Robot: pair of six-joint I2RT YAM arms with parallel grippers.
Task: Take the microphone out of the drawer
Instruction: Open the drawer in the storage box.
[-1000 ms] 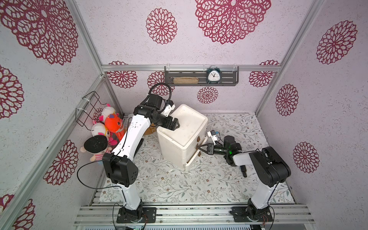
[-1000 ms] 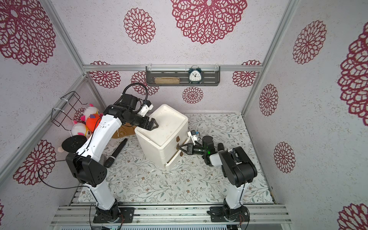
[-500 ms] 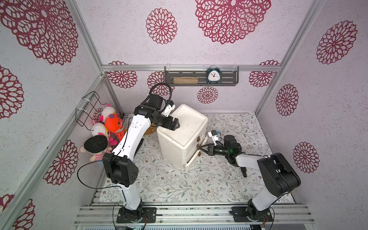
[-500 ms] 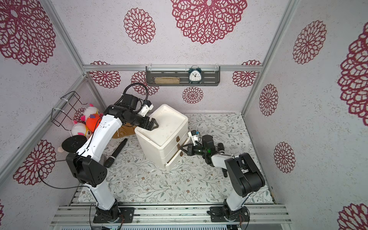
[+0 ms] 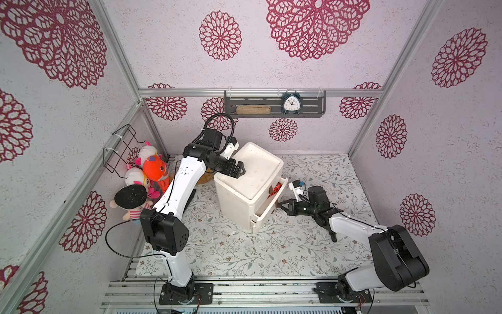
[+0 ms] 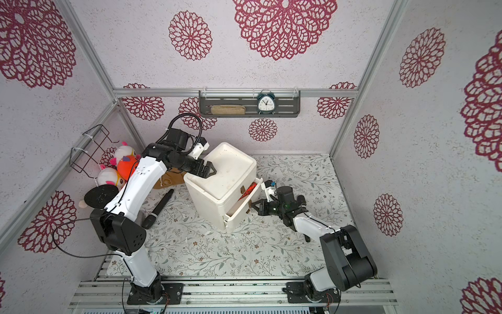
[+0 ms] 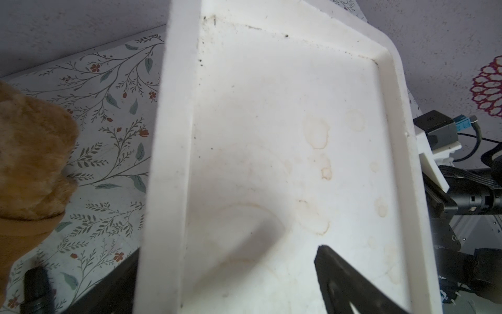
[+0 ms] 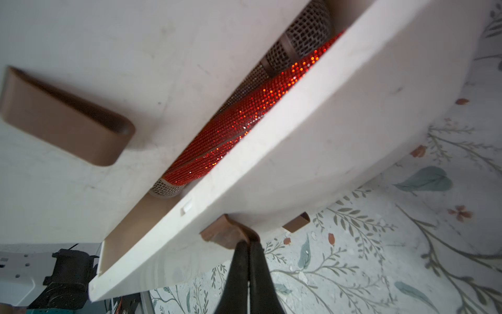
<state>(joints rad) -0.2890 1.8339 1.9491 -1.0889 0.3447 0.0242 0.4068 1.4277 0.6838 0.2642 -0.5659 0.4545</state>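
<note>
Pinched shut, my right gripper (image 8: 247, 244) has its two black fingers clamped on the brown handle (image 8: 225, 231) of the drawer (image 8: 298, 136). That drawer stands partway out of the white cabinet (image 5: 233, 201), which sits on the desk (image 5: 244, 252) towards its back edge. In both top views my right arm lies low over the desk, reaching in from the right side.

The microphone (image 8: 239, 117) lies inside the open drawer, along its front wall. It has a body of red sparkling studs and a grey mesh head (image 8: 307, 35) pointing into the far end of the drawer. In a top view only a red sliver of it (image 5: 277, 187) shows in the gap under the cabinet's top. Just above the open drawer is a shut drawer front with its own brown handle (image 8: 62, 119).

My left gripper (image 5: 241, 169) is spread wide at the left edge of the cabinet's stained top. One finger (image 7: 339, 274) lies over the recessed surface and holds nothing.

A black microphone (image 6: 159, 209) lies on the desk beside my left arm. Plush toys (image 5: 152, 171) are heaped in the back left corner.
</note>
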